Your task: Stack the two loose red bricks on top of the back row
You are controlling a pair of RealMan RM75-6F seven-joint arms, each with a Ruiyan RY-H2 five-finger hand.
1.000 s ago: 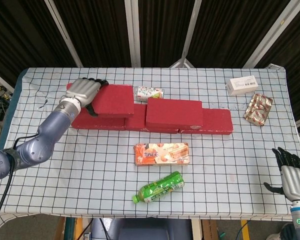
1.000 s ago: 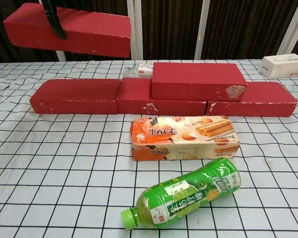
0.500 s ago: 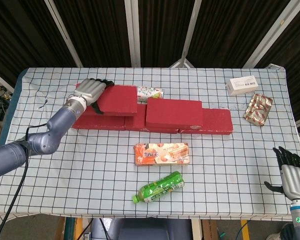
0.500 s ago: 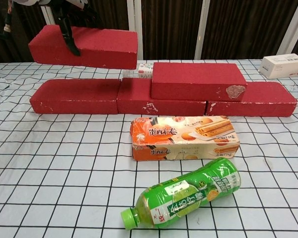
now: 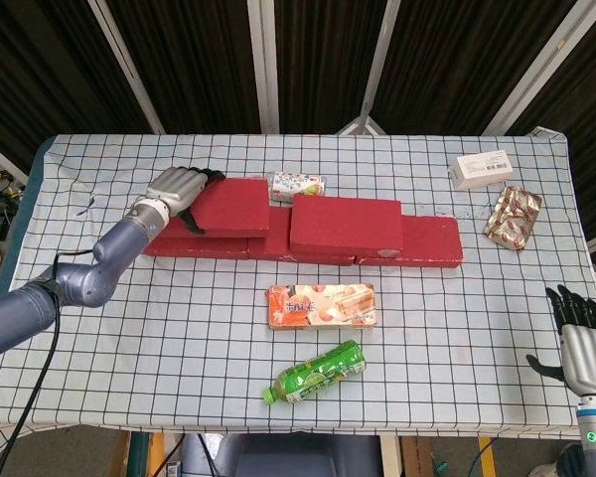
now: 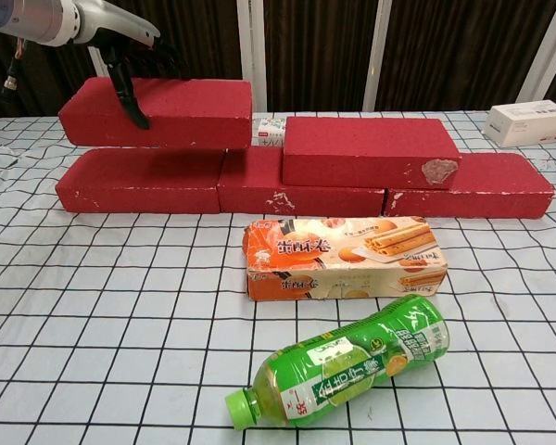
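My left hand (image 5: 176,186) grips a loose red brick (image 5: 228,204) by its left end, thumb down the front face. In the chest view this held brick (image 6: 167,111) hovers clearly above the left end of the back row (image 6: 144,181). The back row (image 5: 432,240) is a line of three red bricks. A second red brick (image 5: 348,224) lies on the row right of centre, also seen from the chest (image 6: 371,153). My right hand (image 5: 581,343) hangs open off the table's front right corner.
A biscuit box (image 5: 321,305) and a green bottle (image 5: 315,372) lying on its side are in front of the row. A small carton (image 5: 297,185) sits just behind the bricks. A white box (image 5: 484,169) and a snack packet (image 5: 514,216) are at the back right.
My left hand has brought the held brick down and slightly right, from well above the row to a little way above its left end. The right hand has barely moved.
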